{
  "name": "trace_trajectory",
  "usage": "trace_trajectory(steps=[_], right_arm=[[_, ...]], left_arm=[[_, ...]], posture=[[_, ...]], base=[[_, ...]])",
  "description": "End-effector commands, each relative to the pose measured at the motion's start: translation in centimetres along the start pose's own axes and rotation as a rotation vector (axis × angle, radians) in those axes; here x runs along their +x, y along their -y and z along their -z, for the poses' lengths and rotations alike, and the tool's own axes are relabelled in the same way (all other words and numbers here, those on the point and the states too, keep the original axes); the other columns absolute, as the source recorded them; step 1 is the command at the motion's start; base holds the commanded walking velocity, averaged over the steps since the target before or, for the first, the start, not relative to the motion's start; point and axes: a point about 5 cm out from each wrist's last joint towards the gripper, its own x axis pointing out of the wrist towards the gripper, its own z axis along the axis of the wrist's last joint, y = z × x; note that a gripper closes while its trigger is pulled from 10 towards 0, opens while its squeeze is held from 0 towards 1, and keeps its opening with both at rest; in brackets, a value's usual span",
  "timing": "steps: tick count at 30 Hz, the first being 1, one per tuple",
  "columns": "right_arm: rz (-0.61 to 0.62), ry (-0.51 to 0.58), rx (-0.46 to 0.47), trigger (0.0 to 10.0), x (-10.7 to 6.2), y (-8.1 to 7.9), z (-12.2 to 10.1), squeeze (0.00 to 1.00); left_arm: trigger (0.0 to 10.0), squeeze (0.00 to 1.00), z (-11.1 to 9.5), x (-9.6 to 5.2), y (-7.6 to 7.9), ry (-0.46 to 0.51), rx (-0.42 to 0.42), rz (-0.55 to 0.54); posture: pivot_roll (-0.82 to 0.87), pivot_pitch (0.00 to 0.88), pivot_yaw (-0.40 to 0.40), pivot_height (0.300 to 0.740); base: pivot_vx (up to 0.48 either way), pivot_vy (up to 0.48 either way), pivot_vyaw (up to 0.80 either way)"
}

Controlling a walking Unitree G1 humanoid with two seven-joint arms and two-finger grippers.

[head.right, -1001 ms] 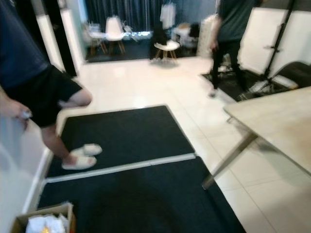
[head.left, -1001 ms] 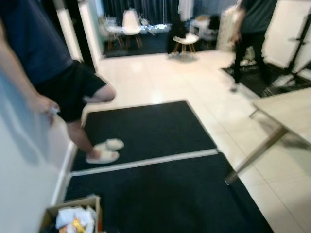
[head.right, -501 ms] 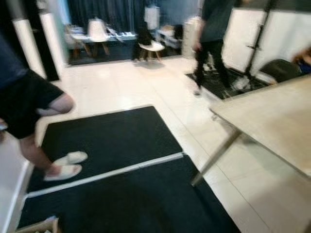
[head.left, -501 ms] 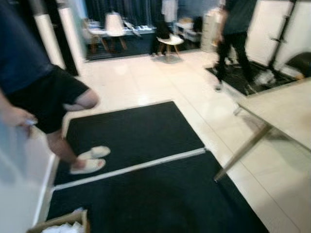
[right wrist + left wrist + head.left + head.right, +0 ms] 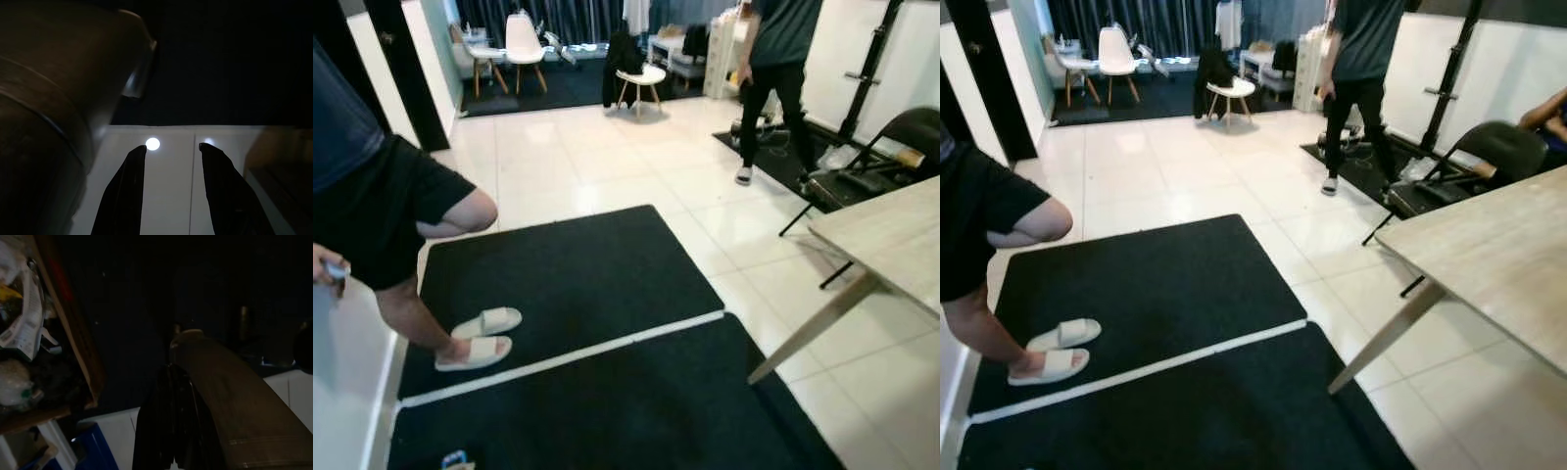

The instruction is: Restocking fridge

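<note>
Cardboard box of packets, right pincer parted

Beside the black mat, the near person is cut off above the waist by the picture's edge, the far person's head is cropped, the wooden table runs out of view, and the left gripper is too dark to judge.

Observed cardboard box, brown, open, one wall edge catching the light against dark surroundings. Found packed with crumpled white packets, one showing a yellow patch, and a pale wrapped item beside them. Remaining contents too dark to identify.
</note>
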Motion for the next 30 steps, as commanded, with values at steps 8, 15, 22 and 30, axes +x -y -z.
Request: trace_trajectory(steps=[8,15,22,30], right_arm=[[0.011,-0.002,0.004,10.0,-0.02,0.15,-0.01,0.0],[0.007,-0.017,0.0,10.0,-0.02,0.11,0.12,0.0],[0.014,-0.01,-0.004,10.0,-0.01,0.13,0.05,0.0],[0.016,-0.002,0.0,10.0,-0.03,0.19,0.01,0.0]], left_arm=[[10.0,0.0,0.11,-0.02,-0.03,-0.004,0.005,-0.002],[10.0,0.0,0.11,-0.03,-0.07,-0.003,0.006,-0.003],[10.0,0.0,0.11,-0.03,-0.08,-0.002,0.004,-0.001],[10.0,0.0,0.1,-0.02,-0.03,-0.001,0.004,-0.001]], posture=[[-0.11,0.0,0.031,0.74],[-0.11,0.0,0.034,0.74],[-0.11,0.0,0.034,0.74],[-0.1,0.0,0.031,0.74]], base=[[0.253,0.0,0.0],[0.21,0.0,-0.67],[0.034,0.0,-0.56],[0.0,0.0,0.0]])
